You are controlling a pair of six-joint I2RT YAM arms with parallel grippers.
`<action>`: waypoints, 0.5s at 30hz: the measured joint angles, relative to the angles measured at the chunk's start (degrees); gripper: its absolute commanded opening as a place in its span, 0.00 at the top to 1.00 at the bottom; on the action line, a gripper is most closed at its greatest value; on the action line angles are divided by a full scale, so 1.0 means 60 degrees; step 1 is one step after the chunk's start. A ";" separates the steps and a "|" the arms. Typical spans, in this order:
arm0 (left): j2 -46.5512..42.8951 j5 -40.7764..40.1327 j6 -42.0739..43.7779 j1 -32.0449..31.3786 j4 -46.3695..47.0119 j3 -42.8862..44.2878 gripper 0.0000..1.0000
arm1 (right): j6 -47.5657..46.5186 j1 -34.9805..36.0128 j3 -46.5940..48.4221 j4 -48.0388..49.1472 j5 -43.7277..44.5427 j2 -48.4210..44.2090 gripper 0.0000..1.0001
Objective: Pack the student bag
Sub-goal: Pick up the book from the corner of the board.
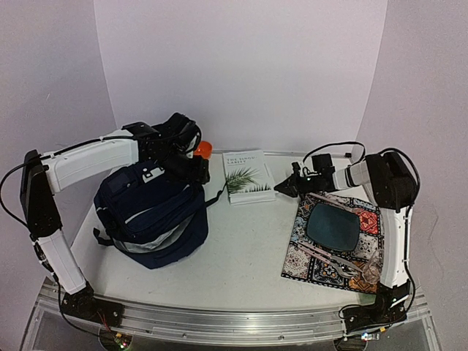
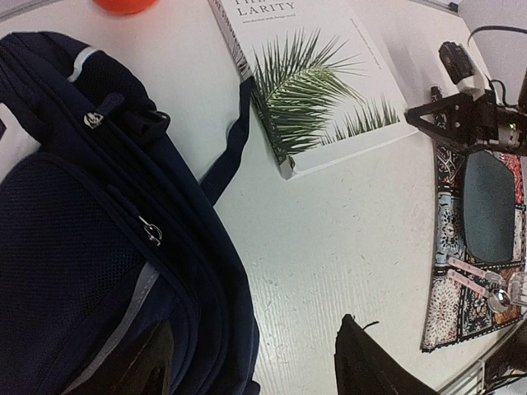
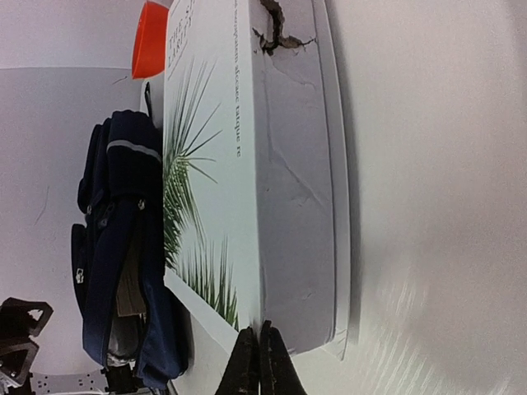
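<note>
Book (image 3: 288, 206) edge beside closed right pincer (image 3: 258, 339)

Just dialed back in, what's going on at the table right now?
The left gripper hangs open over the navy student bag and holds nothing. The right arm is stretched toward the white palm-leaf book, which lies flat on the table beside the bag. The right gripper is shut and empty, with its tips at the book's edge. The patterned mat with its dark plate sits by the right arm's base.
</note>
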 measured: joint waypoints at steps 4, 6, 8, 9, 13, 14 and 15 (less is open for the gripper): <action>-0.0077 0.0373 -0.0721 0.0002 0.0774 -0.0865 0.31 | 0.0835 0.0000 -0.1399 0.0838 -0.0141 -0.0909 1.00; -0.0115 0.0641 -0.1177 0.0002 0.1205 -0.1350 0.31 | 0.1394 0.0003 -0.2131 0.1387 -0.0180 -0.1418 1.00; -0.0146 0.0876 -0.1572 0.0002 0.1618 -0.1763 0.31 | 0.1922 0.0017 -0.2830 0.1953 -0.0196 -0.1897 1.00; -0.0158 0.1010 -0.1779 0.0002 0.1831 -0.1932 0.31 | 0.2162 0.0027 -0.3153 0.2174 -0.0194 -0.2140 1.00; -0.0172 0.1463 -0.2584 0.0002 0.2715 -0.2398 0.31 | 0.2910 0.0138 -0.4157 0.2738 -0.0140 -0.2979 1.00; -0.0172 0.1560 -0.2757 0.0002 0.2930 -0.2492 0.31 | 0.3063 0.0181 -0.4348 0.2851 -0.0124 -0.3154 1.00; -0.0172 0.1673 -0.2938 0.0003 0.3143 -0.2576 0.31 | 0.3213 0.0225 -0.4530 0.2967 -0.0109 -0.3328 1.00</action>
